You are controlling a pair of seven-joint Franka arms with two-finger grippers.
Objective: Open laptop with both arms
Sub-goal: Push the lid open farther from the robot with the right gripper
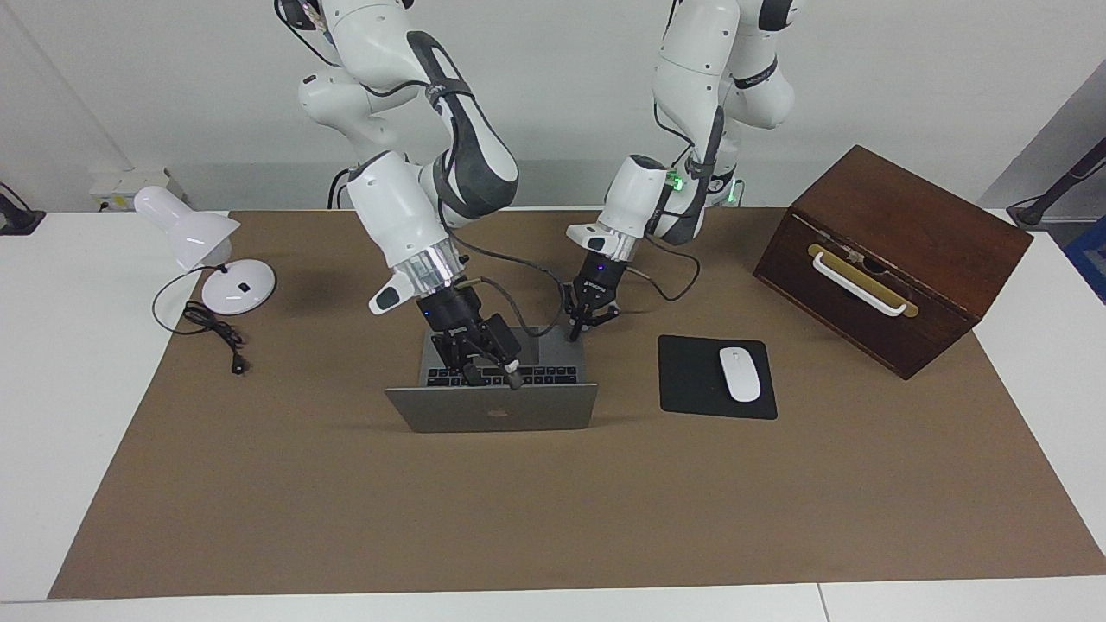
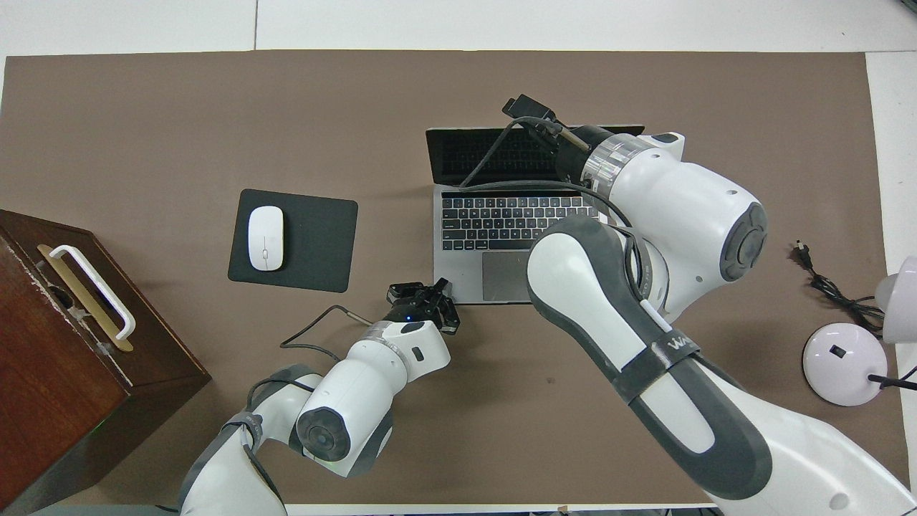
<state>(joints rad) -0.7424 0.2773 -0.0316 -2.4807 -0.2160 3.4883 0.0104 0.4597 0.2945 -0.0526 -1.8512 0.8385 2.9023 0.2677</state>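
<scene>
The silver-grey laptop [image 1: 492, 410] stands open in the middle of the brown mat, its lid raised close to upright and its logo facing away from the robots. Its black keys and grey trackpad show in the overhead view [image 2: 501, 222]. My right gripper [image 1: 479, 371] is over the keyboard, at the lid's top edge; in the overhead view [image 2: 534, 118] it covers that edge. My left gripper [image 1: 581, 326] is down at the base's corner nearest the robots, toward the left arm's end of the table, and also shows in the overhead view [image 2: 428, 292].
A black mouse pad [image 1: 691, 380] with a white mouse [image 1: 740, 373] lies beside the laptop toward the left arm's end. A dark wooden box [image 1: 890, 250] with a white handle stands past it. A white desk lamp [image 1: 207, 250] and its cable are at the right arm's end.
</scene>
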